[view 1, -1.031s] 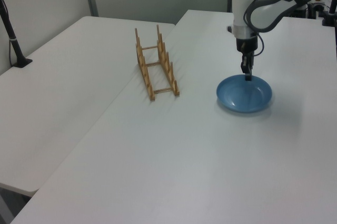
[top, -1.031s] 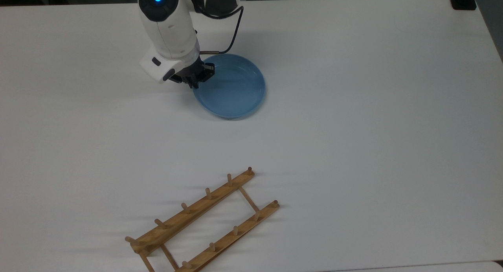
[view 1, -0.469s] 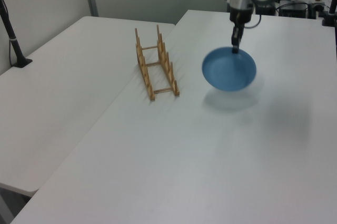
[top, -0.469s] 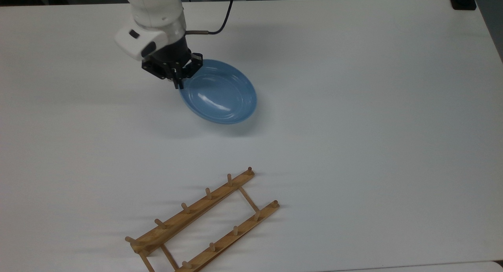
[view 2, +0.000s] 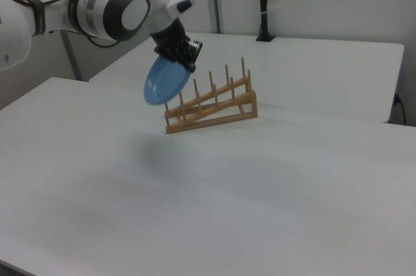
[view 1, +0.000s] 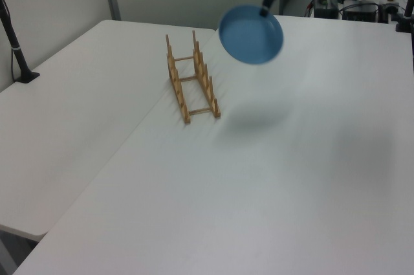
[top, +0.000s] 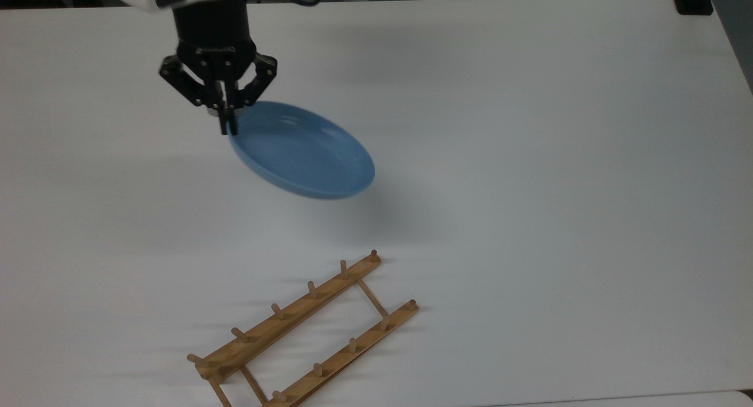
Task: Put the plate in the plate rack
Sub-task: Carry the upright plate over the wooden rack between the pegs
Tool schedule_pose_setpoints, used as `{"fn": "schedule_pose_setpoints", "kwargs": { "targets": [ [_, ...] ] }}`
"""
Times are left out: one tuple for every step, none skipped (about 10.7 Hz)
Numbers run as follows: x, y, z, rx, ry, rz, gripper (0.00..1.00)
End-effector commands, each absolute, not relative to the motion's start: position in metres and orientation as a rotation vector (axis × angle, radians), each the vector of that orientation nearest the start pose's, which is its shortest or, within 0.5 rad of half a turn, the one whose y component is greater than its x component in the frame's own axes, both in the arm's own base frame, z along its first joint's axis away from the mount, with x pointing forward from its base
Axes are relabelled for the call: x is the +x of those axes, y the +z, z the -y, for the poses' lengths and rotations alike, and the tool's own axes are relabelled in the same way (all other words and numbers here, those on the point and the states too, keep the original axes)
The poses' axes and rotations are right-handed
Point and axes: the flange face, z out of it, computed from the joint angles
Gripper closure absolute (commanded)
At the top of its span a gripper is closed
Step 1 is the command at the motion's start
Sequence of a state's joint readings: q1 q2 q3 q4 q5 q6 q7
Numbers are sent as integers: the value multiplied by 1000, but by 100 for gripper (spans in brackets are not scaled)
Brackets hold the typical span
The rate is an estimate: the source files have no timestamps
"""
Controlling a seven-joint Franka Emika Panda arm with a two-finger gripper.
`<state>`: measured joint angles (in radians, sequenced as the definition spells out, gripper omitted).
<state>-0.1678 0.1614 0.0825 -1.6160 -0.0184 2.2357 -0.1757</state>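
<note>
One blue plate (top: 303, 151) is being held by its rim in the closed jaws of the one gripper (top: 225, 123), tilted in the air over the white worktop (top: 529, 160), with the one wooden plate rack (top: 303, 330) being well apart toward the top view's bottom, its long rails slanting.

Plate (top: 303, 151): round, shallow, light blue, raised rim; tilted and clear of the white table, with its shadow below it. Plate rack (top: 303, 330): light-brown wooden frame, two parallel rails with upright pegs joined by thin crossbars, resting empty on the table at 6 o'clock from the plate in the top view, well apart.
</note>
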Motion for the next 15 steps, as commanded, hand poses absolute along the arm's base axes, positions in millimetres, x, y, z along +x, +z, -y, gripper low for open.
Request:
{"fn": "schedule_pose_setpoints", "kwargs": {
  "targets": [
    [675, 591, 44, -3125, -1004, 86, 100],
    [686, 587, 37, -3157, -1078, 48, 100],
    [695, 582, 30, -3170, -1185, 21, 100],
    [702, 575, 23, -3160, -1292, -4, 100],
    [706, 565, 17, -3169, -1360, -27, 100],
    [709, 558, 15, -3176, -1407, -79, 100],
    [710, 559, 11, -3166, -1476, -104, 100],
    [710, 558, 10, -3149, -1537, -144, 100],
    [710, 555, 9, -3145, -1589, -192, 100],
    [711, 550, 5, -3141, -1639, -225, 100],
    [712, 543, -4, -3134, -1690, -242, 100],
    [713, 536, -8, -3120, -1745, -275, 100],
    [715, 524, -18, -3111, -1791, -277, 100],
    [715, 517, -25, -3100, -1840, -268, 100],
    [718, 504, -33, -3096, -1850, -266, 100]
  ]
}}
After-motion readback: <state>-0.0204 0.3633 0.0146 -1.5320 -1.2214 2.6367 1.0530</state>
